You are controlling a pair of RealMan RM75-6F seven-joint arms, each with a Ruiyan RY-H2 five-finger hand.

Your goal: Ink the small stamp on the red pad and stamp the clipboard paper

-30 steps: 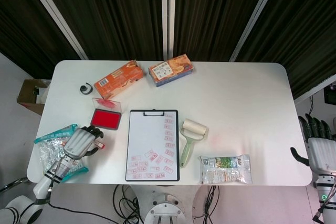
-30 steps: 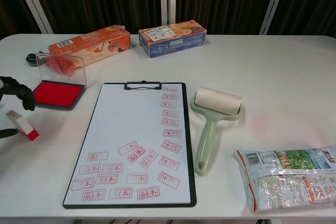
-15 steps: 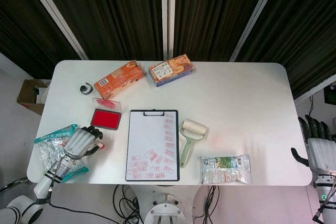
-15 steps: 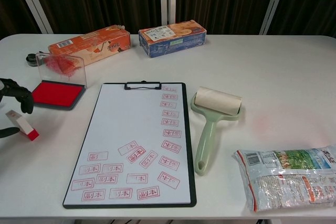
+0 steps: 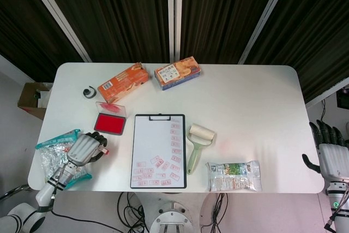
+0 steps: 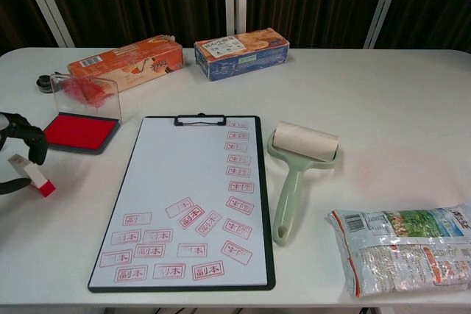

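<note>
Small stamp (image 6: 31,175) on the table at the bench's left edge.
The left hand (image 5: 85,148) is closing on it near the red pad (image 6: 79,131); the right hand (image 5: 332,158) is held open, empty.

left hand (image 6: 16,154) — closing on small stamp (image 6: 32,175) | beside red pad (image 6: 81,130) — clipboard (image 6: 193,200) stamped

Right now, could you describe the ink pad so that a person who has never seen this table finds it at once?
Start from the black clipboard in the middle of the table. Just off its top left corner lies the ink pad, a flat tray with a bright red surface and a clear lid standing open behind it. The orange box behind it is taller and closed; only the pad shows plain solid red.
</note>
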